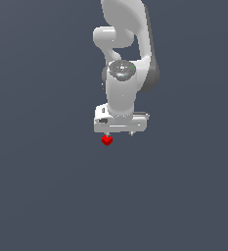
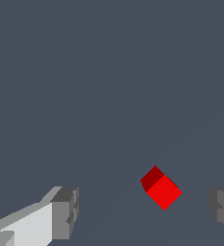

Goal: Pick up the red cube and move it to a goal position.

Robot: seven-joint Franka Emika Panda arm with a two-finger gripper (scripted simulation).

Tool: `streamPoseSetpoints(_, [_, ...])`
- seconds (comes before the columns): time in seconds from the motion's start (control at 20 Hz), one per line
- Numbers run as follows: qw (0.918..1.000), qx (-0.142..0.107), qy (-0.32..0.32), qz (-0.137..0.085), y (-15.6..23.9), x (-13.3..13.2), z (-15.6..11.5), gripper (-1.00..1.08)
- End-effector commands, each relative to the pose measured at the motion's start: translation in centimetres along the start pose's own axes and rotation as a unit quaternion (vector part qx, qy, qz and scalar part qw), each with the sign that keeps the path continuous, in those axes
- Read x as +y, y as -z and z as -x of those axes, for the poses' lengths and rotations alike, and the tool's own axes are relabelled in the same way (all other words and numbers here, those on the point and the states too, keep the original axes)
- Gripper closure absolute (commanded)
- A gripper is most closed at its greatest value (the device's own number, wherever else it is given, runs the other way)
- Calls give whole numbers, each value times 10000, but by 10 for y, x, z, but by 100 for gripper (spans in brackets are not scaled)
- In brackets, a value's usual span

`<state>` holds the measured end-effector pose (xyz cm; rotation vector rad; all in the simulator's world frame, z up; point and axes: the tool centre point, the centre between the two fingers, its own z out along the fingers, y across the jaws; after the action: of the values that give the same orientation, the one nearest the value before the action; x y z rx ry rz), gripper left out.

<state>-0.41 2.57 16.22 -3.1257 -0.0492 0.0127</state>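
Note:
The red cube point(image 1: 106, 140) is tiny and rests on the flat grey floor, turned corner-on. My white gripper point(image 1: 119, 134) hangs pointing down just above it, open and empty. In the exterior view the cube sits under the finger on the exterior view's left, not under the gripper's middle. In the wrist view the cube point(image 2: 162, 190) lies between the two grey fingertips point(image 2: 65, 211), apart from both and nearer the one at the frame's edge. The gripper point(image 2: 144, 209) spans far wider than the cube.
The white arm point(image 1: 125, 59) rises behind the gripper. The grey floor point(image 1: 47, 196) is plain, and no goal marker shows.

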Motion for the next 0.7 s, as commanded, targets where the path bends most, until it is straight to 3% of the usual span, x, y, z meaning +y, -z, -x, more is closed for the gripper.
streamPoseSetpoints(0.0, [10000, 0, 0, 0, 0, 0, 0, -92])
streamPoseSetpoints(0.65, [9972, 14, -743, 16, -27, 16, 8, -92])
